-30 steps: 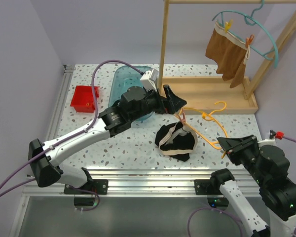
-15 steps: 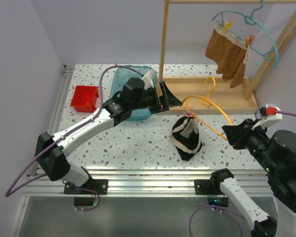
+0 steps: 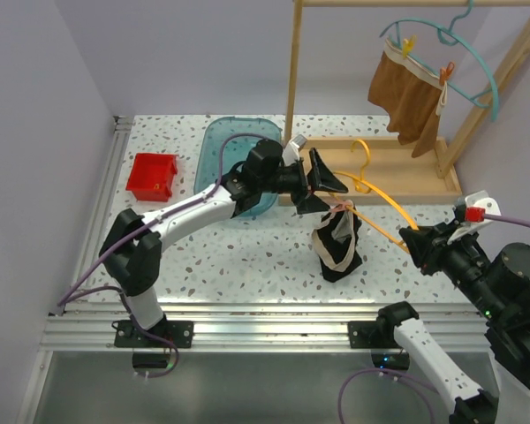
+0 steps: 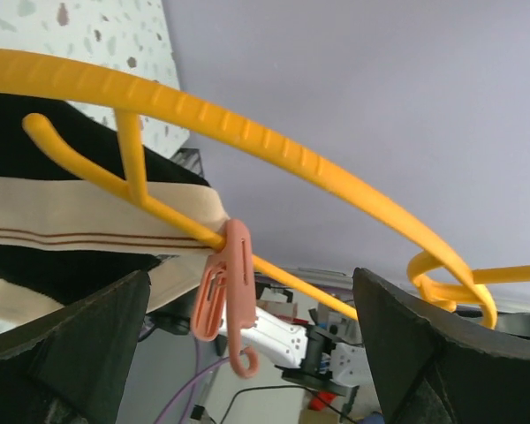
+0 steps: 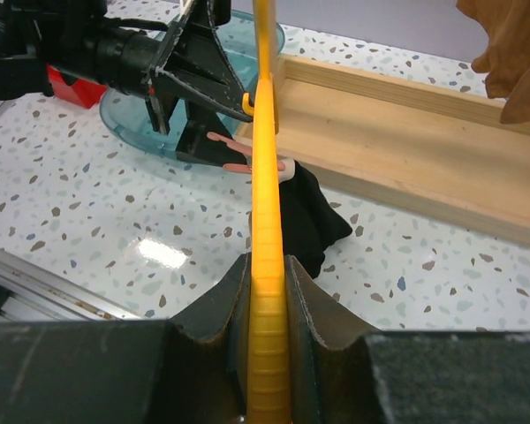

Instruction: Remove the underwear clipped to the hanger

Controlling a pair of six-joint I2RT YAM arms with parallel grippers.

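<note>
My right gripper (image 3: 412,240) is shut on one end of a yellow hanger (image 3: 380,199) and holds it tilted above the table; its jaws pinch the bar (image 5: 267,265). The black underwear (image 3: 337,247) with a beige waistband (image 4: 88,221) dangles from the hanger by a pink clip (image 4: 230,291), its lower end near the tabletop. My left gripper (image 3: 331,190) is open, its fingers on either side of the clip and the thin hanger bar (image 4: 291,278), touching neither. The rust-brown underwear (image 3: 409,97) stays clipped to a teal hanger (image 3: 477,84) on the rack.
A wooden rack with a flat base (image 3: 397,168) and an upright post (image 3: 291,79) stands at the back right. A clear teal tub (image 3: 238,159) sits beneath the left arm. A red bin (image 3: 153,175) is at the far left.
The right gripper has raised the yellow hanger, lifting the black underwear from a heap on the table to hanging. The open left gripper has moved right to the clip.
</note>
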